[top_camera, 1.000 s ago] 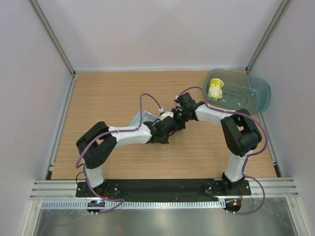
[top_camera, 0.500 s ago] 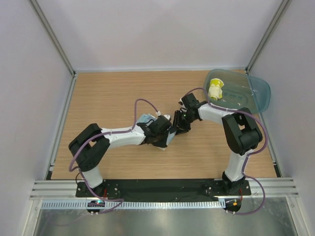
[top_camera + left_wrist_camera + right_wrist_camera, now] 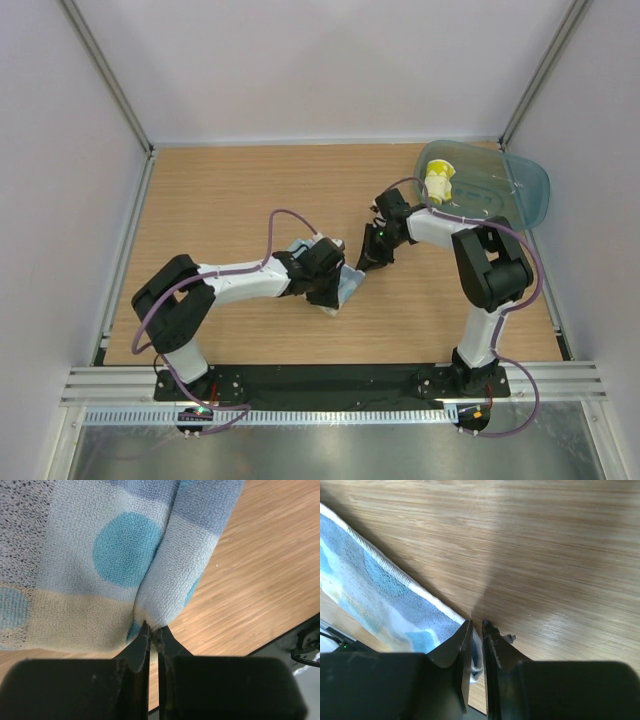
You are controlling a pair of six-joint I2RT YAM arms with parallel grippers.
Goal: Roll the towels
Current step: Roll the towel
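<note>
Blue towel [image 3: 125, 555] mid-roll: L gripper [image 3: 154, 626] pinching fold, R gripper [image 3: 476, 624] narrow at corner, hold unclear; next, turn fold over.

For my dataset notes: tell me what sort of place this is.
Most likely a lab robot test cell, not a home: a wooden tabletop boxed in by white panels on metal frame posts, with the left arm and right arm bolted to a black base plate at its near edge.
</note>
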